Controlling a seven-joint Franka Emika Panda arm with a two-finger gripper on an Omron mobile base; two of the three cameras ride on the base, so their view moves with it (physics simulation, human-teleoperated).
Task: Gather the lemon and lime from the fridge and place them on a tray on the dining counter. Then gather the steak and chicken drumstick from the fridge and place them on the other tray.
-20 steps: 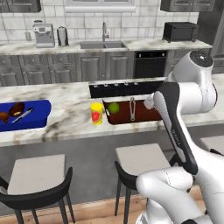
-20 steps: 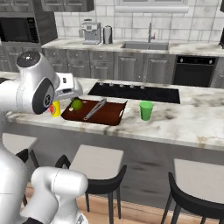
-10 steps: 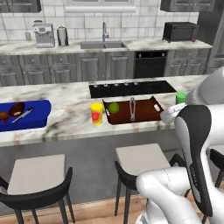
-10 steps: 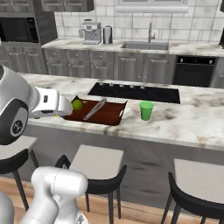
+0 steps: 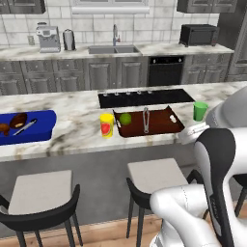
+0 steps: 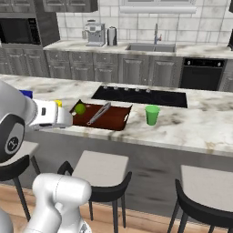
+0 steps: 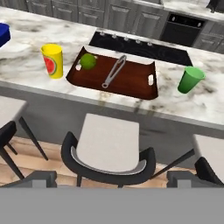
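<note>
1. Nearest the robot, black-backed stools with pale seats are standing in front of the dining counter. In the hand view one stool is sitting right below the red-brown tray.
2. The gripper is hanging back from the counter, above the stools, with its jaws spread as wide as they go and nothing between them. Its two dark finger tips are showing at the bottom of the hand view, well apart.
3. On the white marble counter the red-brown tray is lying near the front edge. The lime is sitting inside it at its left end, and a metal utensil is lying crosswise in the tray's middle, just beside the lime but not touching it.
4. A yellow cup with a red mark is standing upright just left of the tray, close to its corner. A green cup is standing upright on the counter to the right of the tray, a little apart from it.
5. Far to the left on the same counter, the blue tray is holding brown food and a second metal utensil; I cannot tell which pieces of food they are.
6. Behind the trays a black cooktop is lying set into the counter.
7. Farthest off, the back counter is carrying a sink with a tap, a coffee machine and a microwave.
</note>
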